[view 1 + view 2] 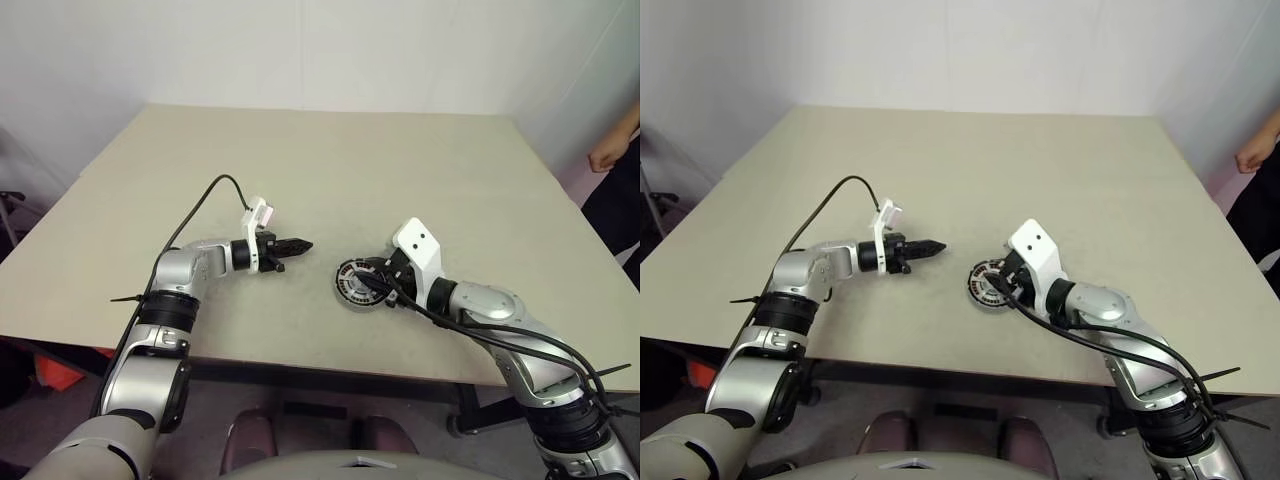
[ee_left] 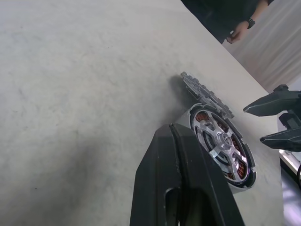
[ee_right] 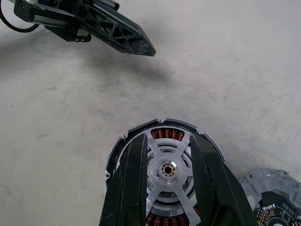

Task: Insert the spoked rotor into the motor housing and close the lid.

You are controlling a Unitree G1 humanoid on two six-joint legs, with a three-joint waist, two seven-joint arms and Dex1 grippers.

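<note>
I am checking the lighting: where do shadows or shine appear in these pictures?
Right wrist view: a soft grey shadow lies on the table by the left gripper, and the rotor shines at its hub. Left wrist view: the rotor's spokes glint; a faint dark patch lies on the table.

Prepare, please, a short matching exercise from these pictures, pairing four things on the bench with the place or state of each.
Things:
1. spoked rotor
2. motor housing
3. lid
4. left gripper

Places or states:
A. shut, holding nothing, above bare table
B. tilted up beside the housing
C. seated inside the ring of copper windings
D. resting on the table, with the fingers of the right gripper over it

Pairs: 1-C, 2-D, 3-B, 4-A
</note>
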